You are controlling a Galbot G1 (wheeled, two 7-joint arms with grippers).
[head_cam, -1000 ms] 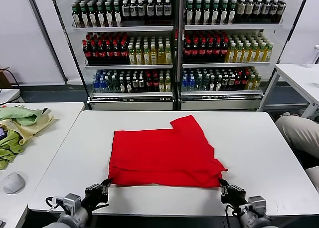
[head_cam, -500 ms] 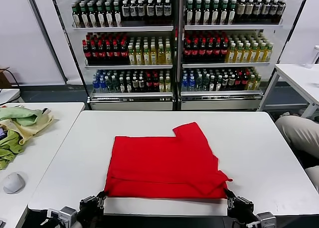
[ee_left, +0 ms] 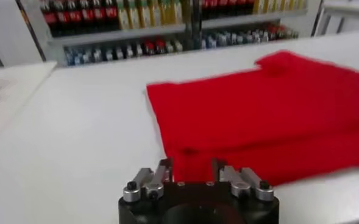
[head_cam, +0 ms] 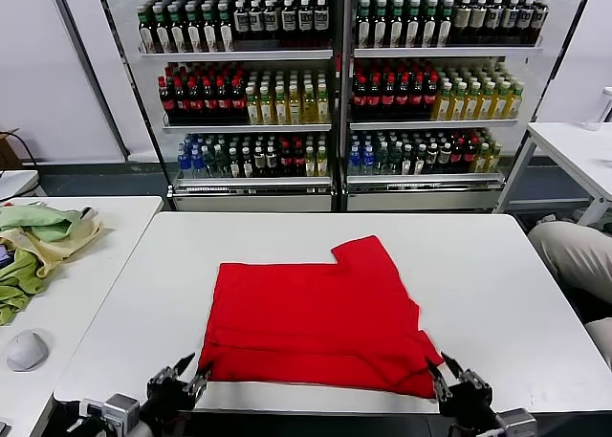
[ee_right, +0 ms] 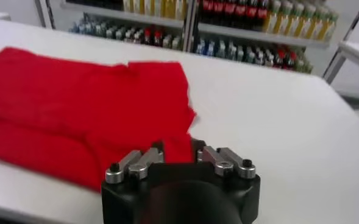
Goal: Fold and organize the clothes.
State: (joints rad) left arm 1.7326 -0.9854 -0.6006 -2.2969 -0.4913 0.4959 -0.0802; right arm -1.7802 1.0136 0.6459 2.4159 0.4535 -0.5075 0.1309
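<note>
The clothes are one bright red T-shirt [head_cam: 316,313], folded and lying flat on the white table [head_cam: 478,255], with one sleeve sticking out at the far side. Its near hem lies close to the table's front edge. My left gripper [head_cam: 182,378] sits at the hem's near left corner, open, with the cloth edge just ahead of its fingers. My right gripper [head_cam: 448,378] is open at the near right corner. In the left wrist view the left gripper [ee_left: 191,167] faces the shirt [ee_left: 270,115]. In the right wrist view a strip of shirt [ee_right: 75,103] lies between the right gripper's [ee_right: 176,149] spread jaws.
Pale green and yellow cloths [head_cam: 33,236] and a mouse [head_cam: 26,349] lie on the side table at left. Drink shelves [head_cam: 335,83] stand behind. A person's leg [head_cam: 574,255] shows at the right edge, and another table [head_cam: 579,145] beyond it.
Both grippers were shut on the shirt's near corners and have opened, letting the hem drop. The shirt was drawn a little toward the front edge beforehand.
</note>
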